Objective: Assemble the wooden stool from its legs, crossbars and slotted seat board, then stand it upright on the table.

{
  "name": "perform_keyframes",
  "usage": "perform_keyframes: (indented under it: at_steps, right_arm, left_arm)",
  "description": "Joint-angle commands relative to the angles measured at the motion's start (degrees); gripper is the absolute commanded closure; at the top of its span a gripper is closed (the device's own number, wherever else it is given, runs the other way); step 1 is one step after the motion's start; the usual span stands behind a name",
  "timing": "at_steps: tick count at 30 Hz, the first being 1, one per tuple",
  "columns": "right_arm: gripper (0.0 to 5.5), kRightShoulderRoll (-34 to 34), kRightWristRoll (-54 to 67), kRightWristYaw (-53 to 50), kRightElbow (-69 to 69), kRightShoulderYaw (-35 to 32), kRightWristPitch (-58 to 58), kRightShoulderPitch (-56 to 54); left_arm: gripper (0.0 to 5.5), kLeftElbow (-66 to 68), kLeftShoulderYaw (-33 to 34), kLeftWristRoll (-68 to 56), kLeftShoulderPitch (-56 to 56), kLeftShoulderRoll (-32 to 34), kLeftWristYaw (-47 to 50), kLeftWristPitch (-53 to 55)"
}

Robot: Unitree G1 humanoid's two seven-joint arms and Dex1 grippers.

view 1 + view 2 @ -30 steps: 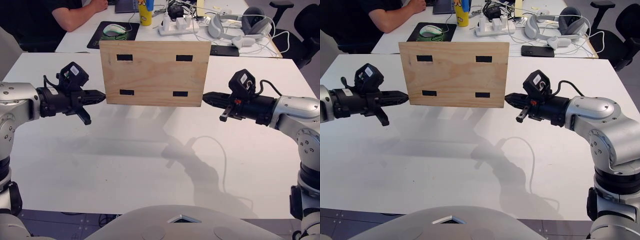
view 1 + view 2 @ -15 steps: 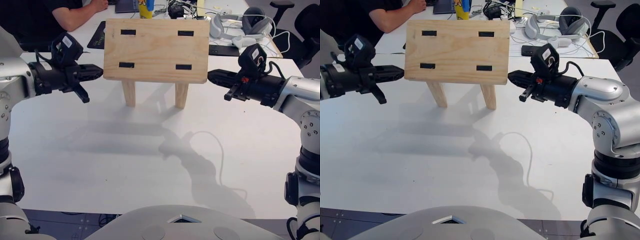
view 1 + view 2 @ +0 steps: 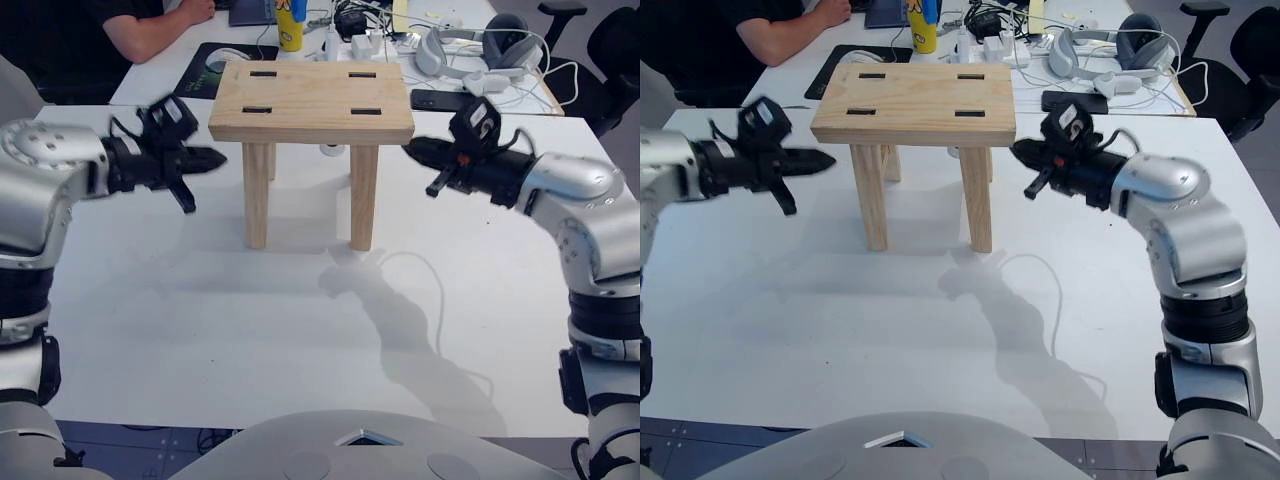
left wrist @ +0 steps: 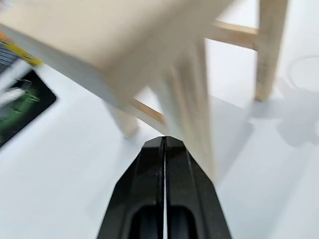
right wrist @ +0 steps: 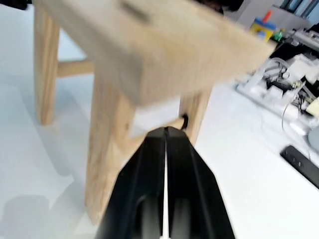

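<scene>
Two grippers, both empty. Your black left gripper (image 3: 218, 158) sits just beside the left end of the seat, slightly below its edge. Its fingers are pressed together with nothing between them.

Middle: the pale wooden stool (image 3: 305, 150) stands upright towards the far side of the white table (image 3: 200, 330). The rectangular seat board (image 3: 312, 100) sits level on top with its four dark slots facing up. The square legs (image 3: 257, 195) are down on the surface. From the wrist, a thin crossbar (image 4: 234, 35) is seated between two of them.

Your black right gripper (image 3: 412, 148) mirrors this at the seat's right end, fingers likewise closed on nothing. I can't tell whether either tip touches the wood.

My read: assembly and stand-up look finished. What's left is backing both arms clear without nudging it.

Behind the table is a cluttered desk (image 3: 150, 85): black mouse pad (image 3: 200, 80), yellow cup (image 3: 291, 30), white headphones (image 3: 470, 55), then a black office chair (image 3: 612, 50) far right.
</scene>
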Motion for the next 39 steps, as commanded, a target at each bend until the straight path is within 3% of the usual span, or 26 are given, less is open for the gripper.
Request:
perform_keyframes:
  at_steps: [1, 4, 9, 11, 15, 20, 24, 39]
  right_arm:
    - [5.5, 4.1, -1.9, -6.8, 5.6, -6.2, -4.7, 0.6]
    - [5.5, 10.6, -5.0, -17.1, 15.5, -10.3, -12.4, 0.0]
    - [5.5, 19.9, -11.8, -33.7, 35.3, -11.0, -23.7, -1.2]
    - [5.5, 22.5, -12.8, -36.7, 41.5, -10.9, -28.4, -2.2]
    - [5.5, 24.5, -13.9, -38.6, 52.0, -11.4, -39.3, -5.3]
    - [5.5, 24.8, -13.4, -39.8, 62.7, -13.4, -49.7, -10.7]
    - [5.5, 24.4, -14.5, -39.2, 62.8, -12.8, -55.3, -12.0]
    - [5.5, 27.1, -15.2, -36.0, 61.4, -10.3, -57.0, -13.1]
  left_arm:
    - [5.46, 11.1, 9.4, 0.7, -0.4, -3.1, 5.2, -7.1]
    - [5.46, 26.9, 13.4, 6.2, -1.7, -9.7, 17.7, -21.7]
    - [5.46, 43.8, 16.2, 9.7, -2.0, -24.7, 35.3, -41.6]
    - [5.46, 48.1, 18.4, 8.7, -2.3, -30.2, 40.9, -46.9]
    - [5.46, 57.8, 18.3, 13.2, -5.5, -34.5, 50.7, -61.2]
    - [5.46, 65.5, 18.5, 14.7, -8.9, -33.3, 50.3, -68.6]
    - [5.46, 62.4, 17.7, 14.9, -9.5, -33.1, 47.8, -71.7]
    - [5.46, 61.9, 14.4, 18.2, -12.9, -34.0, 48.1, -72.2]
